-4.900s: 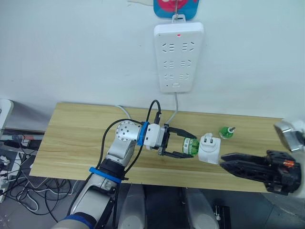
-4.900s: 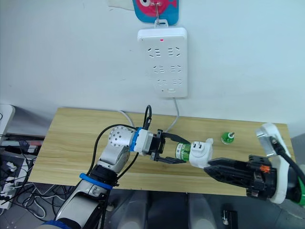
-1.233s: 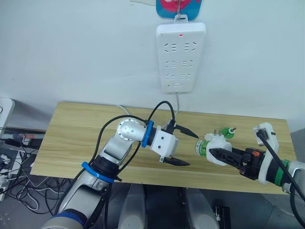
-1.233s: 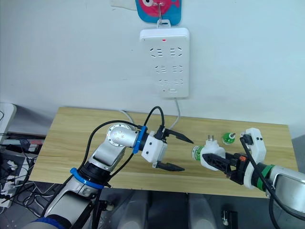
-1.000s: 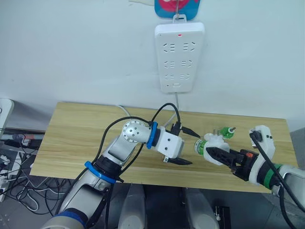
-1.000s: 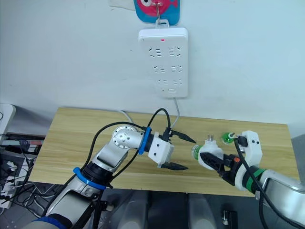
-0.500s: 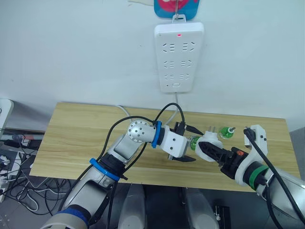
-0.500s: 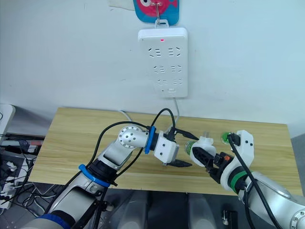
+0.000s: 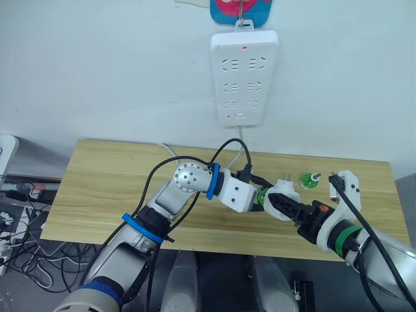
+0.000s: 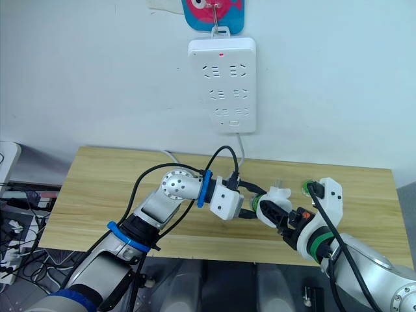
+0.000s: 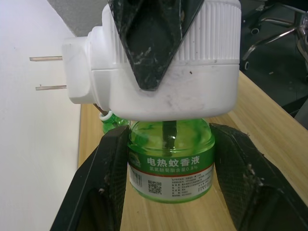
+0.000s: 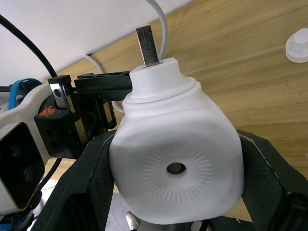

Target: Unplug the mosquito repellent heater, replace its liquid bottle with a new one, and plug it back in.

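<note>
Your right hand (image 12: 176, 202) was clamped on the heater (image 9: 282, 197), held above the counter (image 9: 104, 188) with its prongs up. The green bottle (image 11: 170, 161) still sat in the heater, and your left hand (image 11: 168, 192) gripped it between both fingers. A second bottle (image 9: 309, 179) stood on the counter just beyond.

The right gripper (image 12: 176, 185) is clamping the white mosquito repellent heater (image 12: 176, 168) between its 2 black fingers (image 12: 89, 187), prong pointing away. Just beyond it, the left gripper (image 12: 98, 103) is facing back over the wooden table (image 12: 240, 91).
</note>
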Controlling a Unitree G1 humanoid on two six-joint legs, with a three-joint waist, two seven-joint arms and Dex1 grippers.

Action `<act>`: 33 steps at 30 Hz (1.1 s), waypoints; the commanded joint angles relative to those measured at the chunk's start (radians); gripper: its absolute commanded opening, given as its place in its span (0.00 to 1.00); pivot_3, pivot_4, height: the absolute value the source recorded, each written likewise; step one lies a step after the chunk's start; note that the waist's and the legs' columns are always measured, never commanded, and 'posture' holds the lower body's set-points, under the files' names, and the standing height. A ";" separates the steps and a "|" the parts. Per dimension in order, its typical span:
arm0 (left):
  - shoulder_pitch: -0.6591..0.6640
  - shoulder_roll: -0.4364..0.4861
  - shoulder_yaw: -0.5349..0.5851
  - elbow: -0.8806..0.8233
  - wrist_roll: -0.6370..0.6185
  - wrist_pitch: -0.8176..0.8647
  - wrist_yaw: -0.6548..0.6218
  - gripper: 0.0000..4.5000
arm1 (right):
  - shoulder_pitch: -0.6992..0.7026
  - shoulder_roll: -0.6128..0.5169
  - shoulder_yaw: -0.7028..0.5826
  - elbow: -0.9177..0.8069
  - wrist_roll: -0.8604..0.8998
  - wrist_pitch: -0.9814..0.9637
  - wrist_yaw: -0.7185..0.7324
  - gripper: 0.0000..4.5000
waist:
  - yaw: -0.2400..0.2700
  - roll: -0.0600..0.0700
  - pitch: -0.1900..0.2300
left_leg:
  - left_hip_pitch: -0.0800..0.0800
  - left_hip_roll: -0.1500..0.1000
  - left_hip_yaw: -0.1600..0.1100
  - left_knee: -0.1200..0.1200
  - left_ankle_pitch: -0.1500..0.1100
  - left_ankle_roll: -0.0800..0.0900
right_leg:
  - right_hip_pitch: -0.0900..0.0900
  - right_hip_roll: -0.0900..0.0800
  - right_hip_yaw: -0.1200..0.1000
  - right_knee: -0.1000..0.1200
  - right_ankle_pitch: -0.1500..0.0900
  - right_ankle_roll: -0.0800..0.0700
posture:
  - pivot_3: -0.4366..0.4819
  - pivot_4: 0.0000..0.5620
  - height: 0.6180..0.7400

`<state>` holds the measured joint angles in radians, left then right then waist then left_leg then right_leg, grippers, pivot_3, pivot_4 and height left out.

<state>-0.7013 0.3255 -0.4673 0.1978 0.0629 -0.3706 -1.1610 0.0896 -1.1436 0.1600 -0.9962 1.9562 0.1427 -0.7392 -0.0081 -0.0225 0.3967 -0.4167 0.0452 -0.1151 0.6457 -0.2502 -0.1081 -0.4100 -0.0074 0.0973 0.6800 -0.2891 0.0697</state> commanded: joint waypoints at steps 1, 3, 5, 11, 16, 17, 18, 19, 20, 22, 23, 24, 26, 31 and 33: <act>0.005 -0.012 -0.013 -0.010 -0.012 0.005 0.001 0.49 | -0.008 -0.026 -0.022 -0.042 0.016 0.000 0.063 0.85 | 0.000 0.000 0.000 | 0.000 0.000 0.000 0.000 0.000 0.000 | 0.000 0.000 0.000 0.000 0.000 0.000 | 0.51 0.68 1.00; 0.003 -0.017 -0.007 -0.005 -0.017 0.013 0.007 0.49 | 0.005 -0.049 -0.050 -0.030 0.016 0.012 0.096 0.99 | 0.000 0.000 0.000 | 0.000 0.000 0.000 0.000 0.000 0.000 | 0.000 0.000 0.000 0.000 0.000 0.000 | 0.50 0.68 1.00; -0.003 -0.030 0.001 0.012 -0.023 0.018 0.015 0.49 | 0.016 -0.098 -0.116 -0.004 0.016 0.061 0.182 0.99 | 0.000 0.000 0.000 | 0.000 0.000 0.000 0.000 0.000 0.000 | 0.000 0.000 0.000 0.000 0.000 0.000 | 0.49 0.70 1.00; -0.001 -0.074 0.024 0.060 -0.063 0.011 0.037 0.49 | 0.180 -0.165 -0.401 0.033 0.016 0.141 0.354 0.99 | 0.001 0.000 0.000 | 0.000 0.000 0.000 0.000 0.000 0.001 | 0.000 0.000 0.000 0.000 0.000 0.000 | 0.46 0.68 1.00; 0.019 -0.131 0.075 0.096 -0.131 0.085 0.085 0.49 | 0.348 -0.194 -0.700 0.040 0.016 0.284 0.433 0.99 | -0.005 0.000 0.000 | 0.000 0.000 0.000 0.001 0.000 0.001 | 0.000 0.000 0.000 0.000 0.000 0.000 | 0.42 0.68 1.00; 0.025 -0.144 0.087 0.093 -0.146 0.112 0.097 0.49 | 0.361 -0.197 -0.758 0.039 0.016 0.317 0.429 0.99 | -0.009 -0.001 -0.001 | 0.000 0.000 0.000 0.001 0.000 0.001 | 0.000 0.000 0.000 0.000 0.000 0.000 | 0.42 0.68 1.00; 0.033 -0.156 0.097 0.088 -0.162 0.134 0.105 0.49 | 0.367 -0.195 -0.801 0.031 0.016 0.339 0.425 0.99 | -0.012 -0.001 -0.001 | 0.000 0.000 0.000 0.001 0.000 0.001 | 0.001 -0.001 0.000 0.001 0.000 0.000 | 0.42 0.68 1.00; 0.046 -0.172 0.107 0.077 -0.191 0.156 0.102 0.49 | 0.372 -0.183 -0.831 0.018 0.016 0.343 0.405 0.99 | -0.015 -0.001 -0.001 | 0.000 0.000 0.000 0.001 0.000 0.001 | 0.001 -0.001 0.000 0.000 0.000 0.000 | 0.42 0.67 1.00; 0.061 -0.190 0.115 0.066 -0.218 0.178 0.106 0.49 | 0.374 -0.167 -0.863 0.001 0.016 0.358 0.366 0.99 | -0.018 -0.001 -0.001 | 0.000 0.000 0.000 0.001 0.000 0.001 | 0.001 0.000 0.000 0.000 0.000 0.000 | 0.42 0.67 1.00; 0.089 -0.227 0.128 0.054 -0.248 0.199 0.127 0.49 | 0.376 -0.132 -0.896 -0.039 -0.027 0.389 0.299 0.99 | -0.020 -0.001 -0.001 | 0.000 0.000 0.000 0.000 0.000 0.001 | 0.001 0.000 0.000 0.000 0.000 0.000 | 0.41 0.66 1.00; 0.101 -0.244 0.134 0.047 -0.258 0.210 0.138 0.49 | 0.364 -0.126 -0.904 -0.048 -0.074 0.422 0.294 0.99 | -0.021 -0.001 -0.001 | 0.000 0.000 0.000 0.000 0.000 0.001 | 0.001 0.000 0.000 0.000 0.000 0.000 | 0.41 0.66 1.00; 0.111 -0.258 0.138 0.043 -0.262 0.218 0.154 0.49 | 0.343 -0.116 -0.891 -0.051 -0.107 0.444 0.295 0.99 | -0.022 -0.001 -0.001 | 0.000 0.000 0.000 0.001 0.000 0.000 | 0.001 0.000 0.000 0.000 0.000 0.000 | 0.40 0.66 1.00; 0.127 -0.276 0.139 0.028 -0.271 0.225 0.163 0.49 | 0.301 -0.081 -0.841 -0.051 -0.161 0.452 0.263 0.99 | -0.023 -0.001 -0.001 | 0.000 -0.001 0.001 0.001 0.000 0.000 | 0.001 0.000 0.000 0.000 0.000 0.000 | 0.40 0.66 1.00; 0.148 -0.301 0.134 -0.001 -0.292 0.226 0.167 0.49 | 0.231 0.039 -0.529 -0.051 -0.476 0.277 0.254 0.99 | -0.026 -0.001 -0.003 | 0.001 0.000 0.001 0.001 0.001 0.000 | 0.000 0.000 0.000 0.001 0.000 0.000 | 0.40 0.65 1.00; 0.145 -0.314 0.143 -0.001 -0.304 0.226 0.169 0.49 | 0.222 0.053 -0.345 -0.051 -0.649 0.162 0.258 0.99 | -0.028 0.002 -0.005 | 0.000 -0.001 0.001 0.001 0.001 0.000 | 0.000 0.000 0.001 0.000 0.000 0.000 | 0.40 0.64 1.00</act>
<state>-0.5474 0.0485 -0.3195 0.2665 -0.1982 -0.1265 -0.9919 0.3028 -1.0963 -0.2807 -1.0199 1.4196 0.3745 -0.4814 -0.0362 -0.0202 0.3913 -0.4163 0.0440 -0.1132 0.6470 -0.2496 -0.1083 -0.4102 -0.0076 0.0985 0.6803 -0.2890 0.0700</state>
